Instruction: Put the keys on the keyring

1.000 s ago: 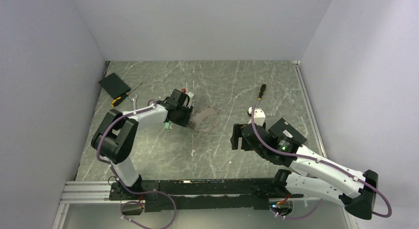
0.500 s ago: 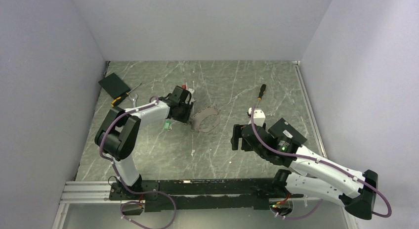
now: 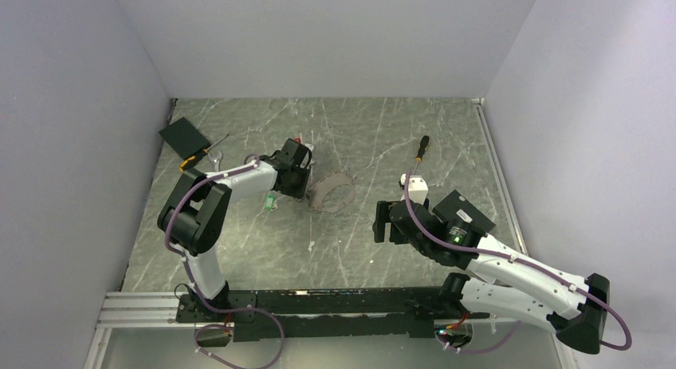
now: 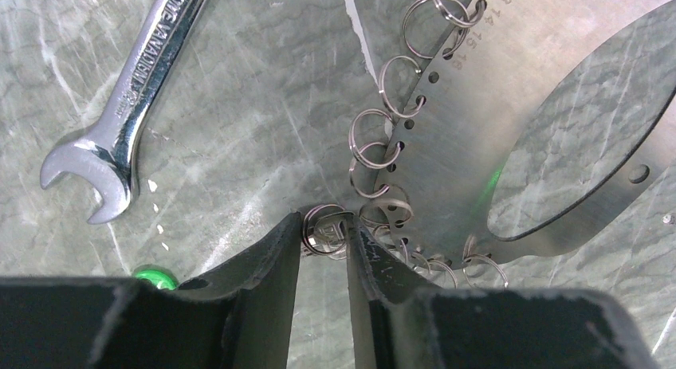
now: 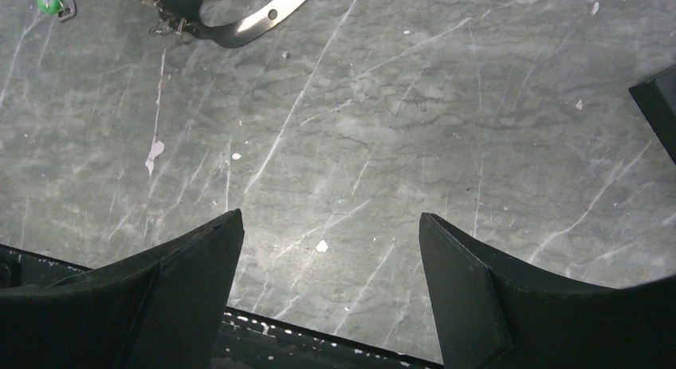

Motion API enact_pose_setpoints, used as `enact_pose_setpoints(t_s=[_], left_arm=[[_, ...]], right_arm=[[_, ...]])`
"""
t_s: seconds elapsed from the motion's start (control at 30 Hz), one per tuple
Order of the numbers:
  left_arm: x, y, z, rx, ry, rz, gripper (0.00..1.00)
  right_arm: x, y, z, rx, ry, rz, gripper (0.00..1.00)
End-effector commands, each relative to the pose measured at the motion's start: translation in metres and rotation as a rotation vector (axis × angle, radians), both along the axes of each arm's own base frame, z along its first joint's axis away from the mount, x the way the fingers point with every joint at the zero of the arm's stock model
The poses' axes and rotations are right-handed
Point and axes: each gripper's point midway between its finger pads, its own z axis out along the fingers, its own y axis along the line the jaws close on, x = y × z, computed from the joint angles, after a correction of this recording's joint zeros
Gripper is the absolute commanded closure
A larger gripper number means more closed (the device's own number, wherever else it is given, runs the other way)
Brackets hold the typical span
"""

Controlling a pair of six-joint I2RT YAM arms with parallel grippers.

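Observation:
The keyring shows as a curved flat steel plate (image 4: 470, 138) with numbered holes and several small split rings (image 4: 375, 150) along its edge; it lies left of the table's middle (image 3: 333, 194). My left gripper (image 4: 323, 232) is at the plate's near end, with its fingers pressed on both sides of one split ring (image 4: 325, 225). From above, the left gripper (image 3: 305, 190) is at the plate's left tip. A green-headed key (image 4: 155, 276) (image 3: 271, 200) lies on the table just left of those fingers. My right gripper (image 5: 331, 225) hangs open over bare table (image 3: 383, 221).
A silver open-ended wrench (image 4: 127, 122) lies to the left of the plate. A black box (image 3: 183, 135) and a yellow-handled screwdriver (image 3: 195, 158) sit at the back left. Another screwdriver (image 3: 420, 148) lies behind the right arm.
My left gripper has shifted slightly to the right and its jaws have narrowed onto a split ring at the plate's end. The right arm has not moved.

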Motion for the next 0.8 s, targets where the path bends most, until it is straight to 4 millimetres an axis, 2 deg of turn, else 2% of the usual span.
enact_pose_setpoints(t_s=[0.0, 0.13, 0.17, 0.2, 0.33, 0.53, 0.7, 0.77], left_arm=[[0.000, -0.002, 0.011, -0.020, -0.014, 0.023, 0.72], [-0.001, -0.004, 0.015, -0.031, -0.016, 0.025, 0.85], [0.000, -0.005, 0.016, -0.035, -0.017, 0.023, 0.87], [0.000, -0.005, 0.018, -0.037, -0.019, 0.024, 0.88], [-0.001, -0.003, 0.024, -0.034, -0.019, 0.033, 1.00], [-0.004, -0.002, 0.042, -0.053, -0.044, 0.027, 1.00], [-0.009, 0.003, 0.070, -0.065, -0.101, 0.004, 1.00], [-0.015, 0.004, 0.087, -0.088, -0.141, -0.030, 1.00]], right_arm=[[0.003, 0.003, 0.004, 0.013, -0.014, -0.002, 0.15], [0.003, 0.003, 0.003, 0.012, -0.011, -0.002, 0.15], [0.003, 0.003, 0.003, 0.013, -0.012, -0.002, 0.11], [0.003, 0.004, 0.002, 0.014, -0.010, -0.002, 0.14], [0.002, 0.003, 0.000, 0.016, -0.005, -0.005, 0.15], [0.002, 0.003, 0.000, 0.020, -0.004, -0.006, 0.15], [0.002, 0.004, 0.002, 0.028, -0.009, -0.003, 0.15], [0.002, 0.009, 0.004, 0.049, -0.017, 0.017, 0.15]])
